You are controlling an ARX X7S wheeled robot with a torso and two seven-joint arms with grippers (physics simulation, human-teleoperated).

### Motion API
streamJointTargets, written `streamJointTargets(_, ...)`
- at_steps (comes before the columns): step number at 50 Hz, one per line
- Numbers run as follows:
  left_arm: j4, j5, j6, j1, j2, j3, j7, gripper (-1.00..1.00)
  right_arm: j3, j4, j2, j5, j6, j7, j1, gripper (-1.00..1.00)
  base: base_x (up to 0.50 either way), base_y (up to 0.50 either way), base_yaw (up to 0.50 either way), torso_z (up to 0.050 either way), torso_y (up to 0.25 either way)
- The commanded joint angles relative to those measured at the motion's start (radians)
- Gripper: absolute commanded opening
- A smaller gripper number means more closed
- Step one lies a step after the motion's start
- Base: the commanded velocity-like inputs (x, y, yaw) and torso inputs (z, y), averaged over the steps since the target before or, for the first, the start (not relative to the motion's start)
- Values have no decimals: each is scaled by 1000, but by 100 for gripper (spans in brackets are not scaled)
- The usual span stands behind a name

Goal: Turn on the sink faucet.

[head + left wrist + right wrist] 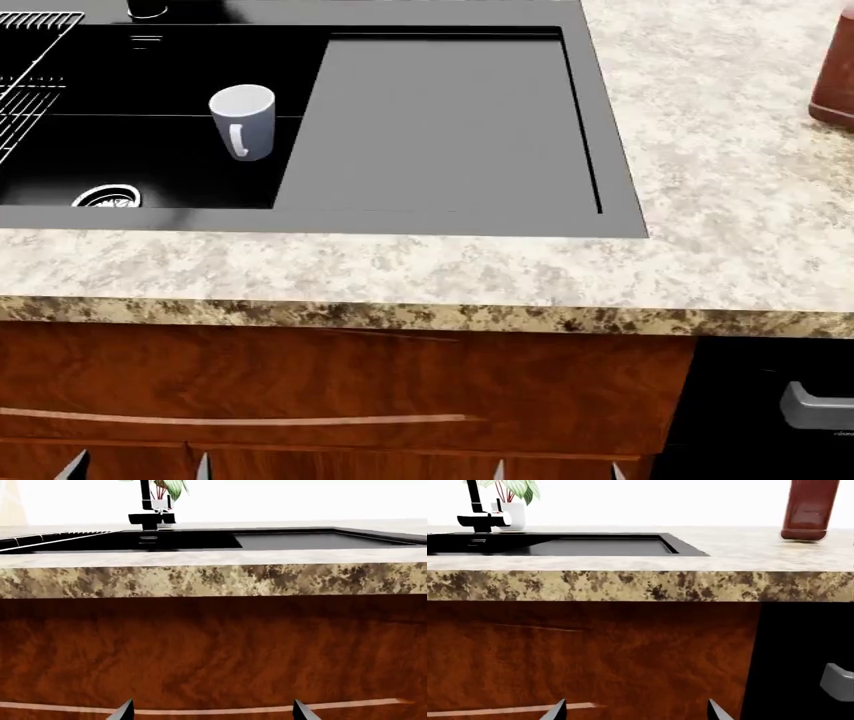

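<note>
The black sink faucet stands at the far side of the sink, its blocky base and lever showing in the left wrist view and in the right wrist view. In the head view only its foot shows at the top edge. The black sink has a deep basin with a chrome drain and a flat drainboard. My left gripper and right gripper are both open and empty, low in front of the wooden cabinet, below the counter edge. Their tips show in the head view.
A white mug lies in the basin. A silver wire rack sits at the basin's left. A brown-red container stands on the speckled countertop at right. A potted plant stands behind the faucet. A dark appliance with a grey handle is at right.
</note>
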Motion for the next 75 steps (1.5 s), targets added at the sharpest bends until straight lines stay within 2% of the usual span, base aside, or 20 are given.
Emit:
streamJointTargets(1,83,5,-16,32,-10,9,13,100,5,-3,2,-1,4,8,0,100,0,0,0,50,86)
streamJointTargets(15,456,-46,-303,62,-75,-2,9,100,2,-196,49,32,210,41,22,100,0,0,0,50,83)
streamJointTargets(23,673,-56,-509,28,-112,-28,-16,100,-6,-368,87,-5,405,80,72,100,0,0,0,50,84)
streamJointTargets(27,712,-63,-552,11,-123,-39,-21,100,-17,-396,96,-17,460,87,100,100,0,0,0,50,83)
streamJointTargets(29,774,-78,-639,-27,-135,-70,-27,100,-27,-440,109,-32,544,89,145,100,0,0,0,50,84)
streamJointTargets(36,876,-110,-798,-103,-157,-107,-34,100,-33,-538,136,-48,710,87,239,100,0,0,0,50,83)
streamJointTargets(47,960,-157,-935,-166,-171,-146,-32,100,-81,-655,155,-90,896,102,340,100,0,455,0,50,83)
streamJointTargets(54,1009,-181,-1011,-204,-180,-170,-38,100,-92,-681,152,-88,931,103,360,100,0,500,0,50,84)
streamJointTargets(69,994,-184,-1015,-215,-192,-140,-59,100,-99,-701,153,-83,945,110,366,100,0,500,0,50,83)
streamJointTargets(75,974,-190,-1055,-272,-196,-129,-67,100,-97,-699,153,-81,962,113,392,100,0,500,0,50,84)
